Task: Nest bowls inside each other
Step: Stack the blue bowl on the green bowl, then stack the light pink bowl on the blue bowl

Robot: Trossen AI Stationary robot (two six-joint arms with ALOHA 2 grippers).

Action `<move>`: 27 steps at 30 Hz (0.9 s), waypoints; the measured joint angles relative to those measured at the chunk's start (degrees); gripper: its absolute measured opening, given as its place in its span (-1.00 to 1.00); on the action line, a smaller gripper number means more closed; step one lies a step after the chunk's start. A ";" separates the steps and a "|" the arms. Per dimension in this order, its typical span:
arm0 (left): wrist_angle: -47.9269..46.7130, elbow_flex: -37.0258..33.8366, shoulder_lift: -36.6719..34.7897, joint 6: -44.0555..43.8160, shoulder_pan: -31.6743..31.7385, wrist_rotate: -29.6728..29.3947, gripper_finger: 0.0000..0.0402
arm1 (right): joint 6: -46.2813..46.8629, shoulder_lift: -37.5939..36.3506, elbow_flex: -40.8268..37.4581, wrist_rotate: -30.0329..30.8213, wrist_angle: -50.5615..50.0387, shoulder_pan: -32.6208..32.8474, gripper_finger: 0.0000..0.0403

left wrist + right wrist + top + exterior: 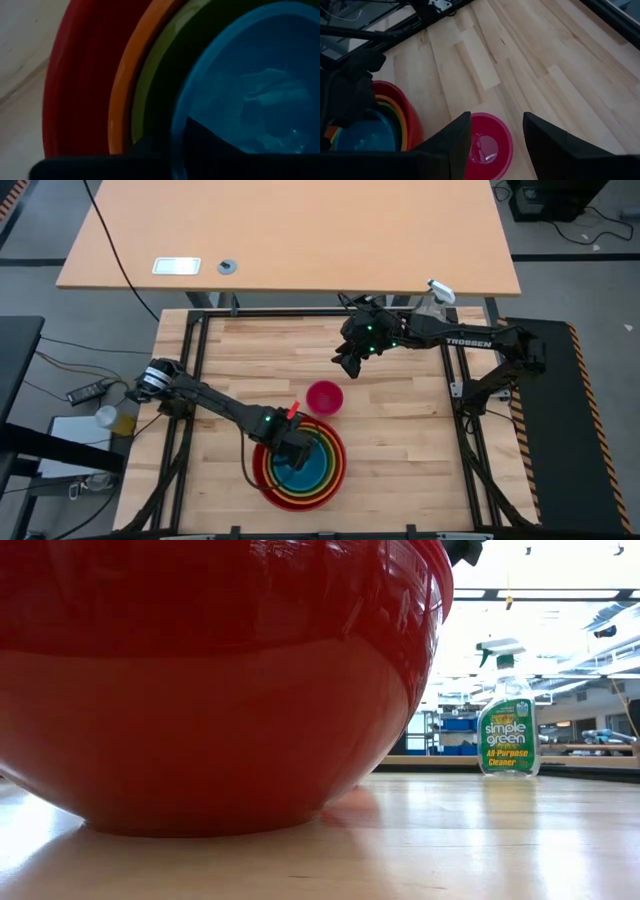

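Note:
A red bowl (pixel 268 480) stands near the table's front edge, and it fills the low view (pixel 200 690). Nested in it are an orange bowl (pixel 122 95), a lime green bowl (pixel 150 85) and a blue bowl (pixel 316 466). My left gripper (pixel 290 448) points down over the stack's left side, shut on the blue bowl's rim. A small magenta pink bowl (pixel 324 397) stands alone on its base on the wood, just beyond the stack. My right gripper (pixel 348 363) hangs open in the air beyond the pink bowl (pixel 487 142), with nothing between its fingers. My left gripper has the blue bowl's rim (pixel 178 125) on the bowl's left side. One finger (pixel 210 142) is inside the bowl. The other (pixel 150 147) is outside, in the gap to the green bowl. The fingers come from above, pointing down. The blue bowl sits nested in the green one.
A spray bottle (pixel 508 730) stands upright at the table's far right corner (pixel 432 298). Black frame rails (pixel 195 360) run along the table's sides. Bare wood lies to the right of the stack and the pink bowl (pixel 410 430).

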 joint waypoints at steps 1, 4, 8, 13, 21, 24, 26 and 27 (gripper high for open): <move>-0.11 0.00 0.00 -0.19 0.09 0.00 -0.75 | 0.00 0.00 0.00 0.00 0.01 0.00 -0.08; -0.19 0.00 0.00 -0.39 0.09 0.02 -0.61 | 0.00 0.00 0.00 0.00 0.01 0.00 -0.08; -0.19 0.00 -0.02 0.05 0.09 0.11 -0.36 | 0.00 0.00 0.00 -0.04 -0.36 0.17 -0.08; -0.37 0.00 -1.51 0.62 0.09 0.13 -0.04 | -0.63 1.92 0.00 1.54 -3.80 2.07 -0.08; -0.78 -0.02 -5.38 1.88 0.09 -1.11 0.22 | -1.68 11.04 -0.02 3.87 -3.88 3.21 -0.06; -0.89 -0.02 -8.31 2.69 0.09 -4.61 0.24 | -1.86 13.90 -0.02 3.06 -3.78 2.62 0.02; -1.27 -0.02 -10.67 4.05 0.01 -8.10 0.24 | -2.80 16.01 -0.02 2.27 -3.78 2.20 0.08; -1.40 -0.02 -11.96 4.80 0.00 -9.93 0.24 | -3.51 17.07 -0.02 1.48 -3.90 2.01 0.10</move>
